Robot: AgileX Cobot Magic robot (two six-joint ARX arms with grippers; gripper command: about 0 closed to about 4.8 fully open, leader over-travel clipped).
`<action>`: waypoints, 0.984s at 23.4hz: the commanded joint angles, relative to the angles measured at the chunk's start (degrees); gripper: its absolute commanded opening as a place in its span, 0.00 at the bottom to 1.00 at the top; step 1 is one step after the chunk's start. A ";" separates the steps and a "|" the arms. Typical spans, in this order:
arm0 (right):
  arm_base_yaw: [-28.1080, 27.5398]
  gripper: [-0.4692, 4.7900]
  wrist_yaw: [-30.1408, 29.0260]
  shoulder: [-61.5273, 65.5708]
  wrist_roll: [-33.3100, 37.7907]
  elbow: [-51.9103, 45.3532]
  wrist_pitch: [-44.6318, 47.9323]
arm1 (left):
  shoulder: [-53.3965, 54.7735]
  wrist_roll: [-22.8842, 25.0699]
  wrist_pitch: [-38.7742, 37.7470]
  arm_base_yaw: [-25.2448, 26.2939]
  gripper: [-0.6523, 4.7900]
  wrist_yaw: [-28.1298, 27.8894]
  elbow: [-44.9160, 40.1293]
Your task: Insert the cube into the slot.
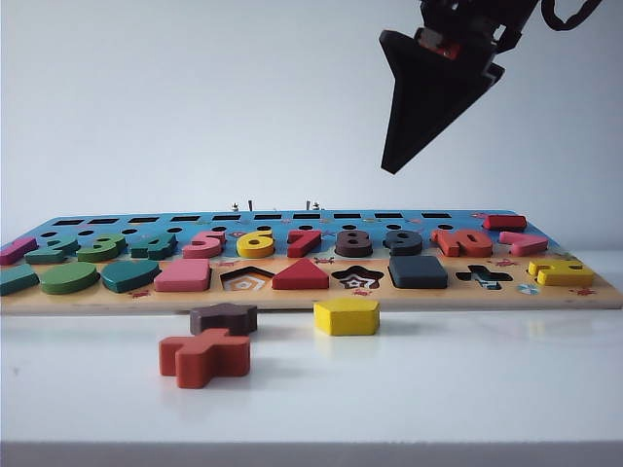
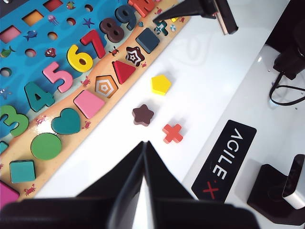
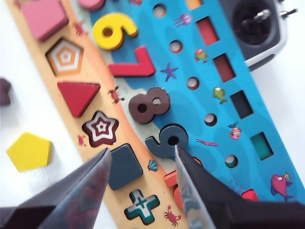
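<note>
right gripper [image 3: 140, 183] hangs open and empty above the board [image 1: 58, 292], the dark cube [image 3: 125, 166] below between its fingers, looks seated in its slot already. closing now would touch nothing. left gripper [image 2: 144, 157] sits shut over the desk [image 1: 438, 389], well away.

Looks like a robotics lab / test bench, not a home. Plain white table [image 1: 438, 389] w/ bare pale wall behind, nothing decorative. A black plate w/ "AGILEX" lettering [image 2: 224, 160] lies on the table edge, next to a black stand [image 2: 279, 191] and loose black cable [image 2: 286, 90]. A grey device w/ a round black knob [image 3: 255, 24] sits beyond the wooden shape-and-number puzzle board [image 1: 311, 282], the only colourful thing there.
</note>
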 commanded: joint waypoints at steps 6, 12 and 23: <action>-0.04 0.57 0.09 -2.69 8.17 0.20 8.83 | -0.04 0.28 0.77 0.04 0.16 0.22 0.13; -0.09 0.57 0.74 -3.04 12.55 0.15 12.17 | -0.24 0.33 1.20 0.13 0.16 0.15 -0.50; -3.91 0.57 4.11 -10.86 24.76 -0.74 12.37 | -2.51 0.37 11.72 3.45 0.16 -2.47 -5.57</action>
